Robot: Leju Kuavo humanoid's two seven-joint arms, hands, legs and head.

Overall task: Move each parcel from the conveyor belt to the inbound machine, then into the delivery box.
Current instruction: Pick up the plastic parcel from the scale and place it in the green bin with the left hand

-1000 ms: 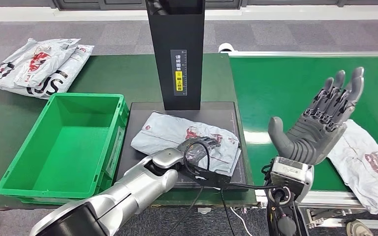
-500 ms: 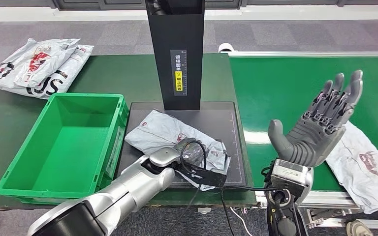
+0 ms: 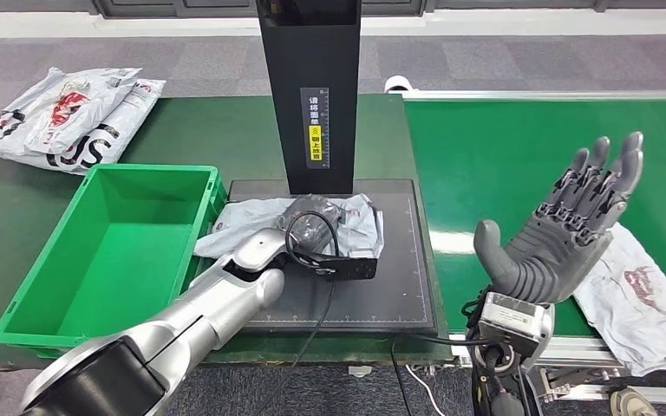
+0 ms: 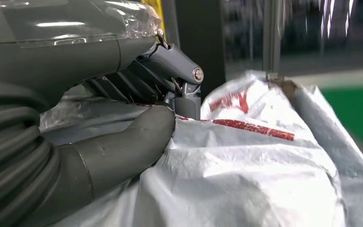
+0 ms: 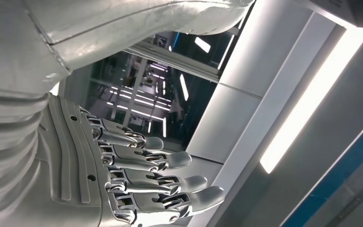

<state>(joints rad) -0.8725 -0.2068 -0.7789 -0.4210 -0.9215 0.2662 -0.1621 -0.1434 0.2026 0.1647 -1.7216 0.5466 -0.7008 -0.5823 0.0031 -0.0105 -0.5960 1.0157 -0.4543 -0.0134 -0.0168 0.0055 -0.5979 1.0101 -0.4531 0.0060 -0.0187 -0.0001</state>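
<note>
Left hand (image 3: 305,232) holds a grey parcel (image 3: 357,222)
It is at the scanner plate's (image 3: 381,295) back-left edge; right hand (image 3: 564,234) is up, fingers spread, holding nothing

Dark green table top (image 3: 225,130) carries: open bright green plastic crate (image 3: 117,251), flat black scanner platform (image 3: 381,286), pile of grey plastic mailer bags (image 3: 65,117) at far left. Adjacent bright green conveyor belt (image 3: 503,156) carries one grey mailer bag (image 3: 646,299).

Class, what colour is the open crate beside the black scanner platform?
The crate is bright green, clearest in the head view.
</note>
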